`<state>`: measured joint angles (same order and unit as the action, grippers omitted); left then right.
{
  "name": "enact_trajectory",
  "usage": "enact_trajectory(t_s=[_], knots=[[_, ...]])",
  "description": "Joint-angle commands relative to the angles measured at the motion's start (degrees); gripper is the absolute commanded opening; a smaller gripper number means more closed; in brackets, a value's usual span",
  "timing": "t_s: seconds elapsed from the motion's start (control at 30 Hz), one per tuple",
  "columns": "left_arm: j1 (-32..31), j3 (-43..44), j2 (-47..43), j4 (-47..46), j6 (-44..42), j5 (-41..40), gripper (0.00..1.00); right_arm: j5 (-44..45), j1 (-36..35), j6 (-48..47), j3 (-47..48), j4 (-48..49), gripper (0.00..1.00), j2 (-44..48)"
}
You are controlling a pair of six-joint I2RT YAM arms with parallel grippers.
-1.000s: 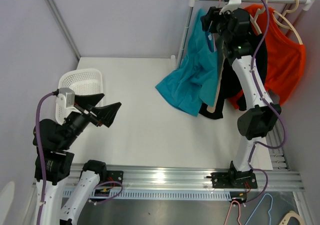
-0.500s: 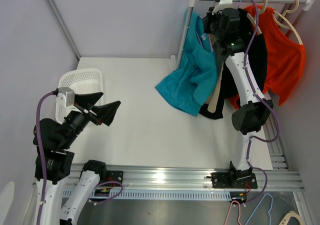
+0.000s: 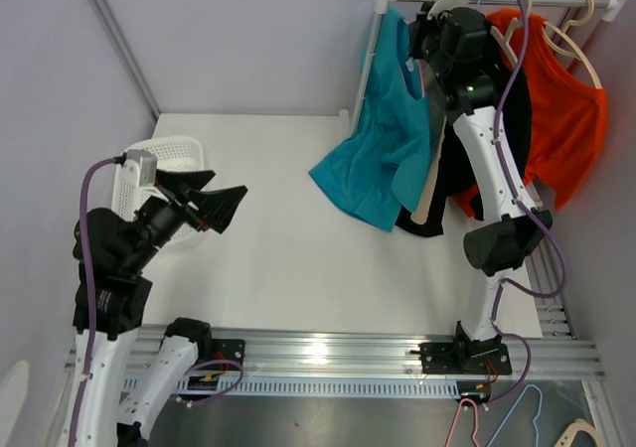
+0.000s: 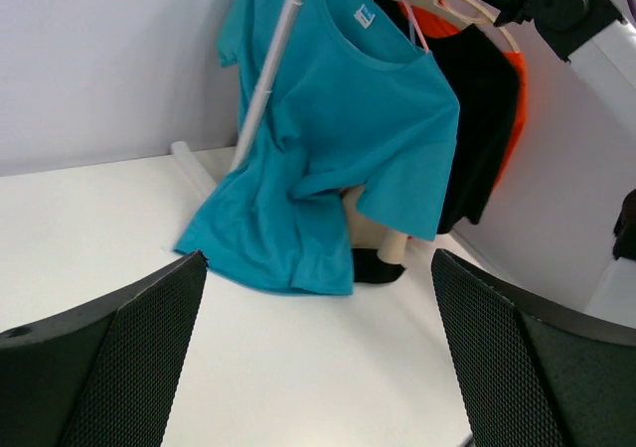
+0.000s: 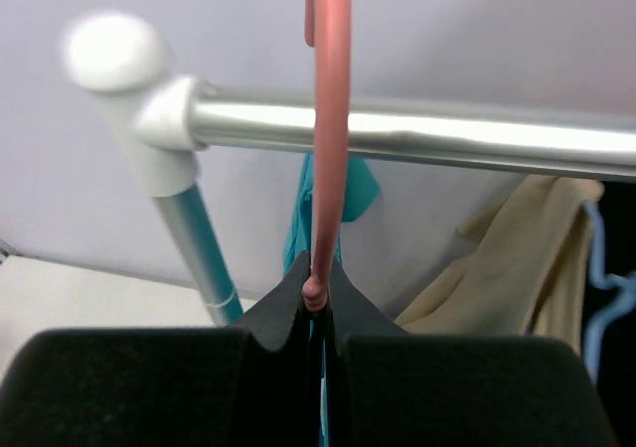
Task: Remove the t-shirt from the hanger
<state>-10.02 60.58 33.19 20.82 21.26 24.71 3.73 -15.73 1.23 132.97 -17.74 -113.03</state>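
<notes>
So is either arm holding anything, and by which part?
The right fingers pinch the pink hanger by its hook, just below the rail. The left fingers are open, holding nothing.

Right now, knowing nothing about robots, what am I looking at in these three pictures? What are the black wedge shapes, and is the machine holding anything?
These are two robot arms bolted to a white table. One picture looks down from above and behind them. The other two come from small cameras on each wrist, so the black wedges are each arm's own fingers. The left gripper is open and holds nothing. The right gripper is pinched shut on a pink hanger whose hook is lifted clear of the metal rail. A teal t-shirt hangs on that hanger, its lower end draped on the table. A black shirt and an orange shirt hang beside it. A white basket sits at the table's left edge.
</notes>
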Motion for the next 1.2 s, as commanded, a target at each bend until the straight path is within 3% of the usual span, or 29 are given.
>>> enact_trajectory(t_s=[0.0,0.1,0.27,0.4,0.5,0.53,0.57,0.63,0.8,1.03,1.17], knots=[[-0.43,4.02,4.33,-6.66,4.67,5.17,1.00,3.65,-0.71,-0.53,0.37,1.93,0.00,10.18],[-5.34,9.72,9.60,-4.14,2.22,1.42,1.00,9.00,-0.80,2.79,-5.60,0.52,0.00,13.71],[-22.12,14.30,10.84,-5.61,-5.16,-5.28,1.00,20.43,-1.76,14.74,-17.54,-8.27,0.00,25.02],[-30.04,19.56,19.24,-2.81,-11.31,1.39,0.99,17.47,-2.73,23.44,-31.23,-10.83,0.00,35.05],[-40.75,20.81,25.06,2.02,-16.92,-5.78,1.00,14.21,-2.99,25.30,-35.31,-11.09,0.00,40.85],[-46.96,20.29,28.74,2.29,-18.43,-9.38,1.00,13.25,-2.99,25.05,-35.93,-12.14,0.00,41.57],[-49.98,18.98,30.43,0.73,-21.05,-17.51,0.99,12.11,-2.99,25.04,-35.50,-13.28,0.00,41.93],[-54.99,15.39,33.85,-4.09,-23.71,-23.11,1.00,10.87,-2.99,24.35,-33.23,-17.13,0.00,41.32],[-55.98,12.99,41.85,-14.21,-24.41,-20.06,1.00,5.95,-2.99,23.73,-30.49,-20.49,0.00,39.73],[-58.53,12.11,49.68,-27.74,-25.39,-21.45,0.99,3.22,-3.00,23.64,-30.40,-21.46,0.00,40.00],[-60.02,14.83,52.85,-30.56,-26.61,-24.27,0.99,3.04,-2.99,23.64,-30.92,-21.73,0.00,40.35]])
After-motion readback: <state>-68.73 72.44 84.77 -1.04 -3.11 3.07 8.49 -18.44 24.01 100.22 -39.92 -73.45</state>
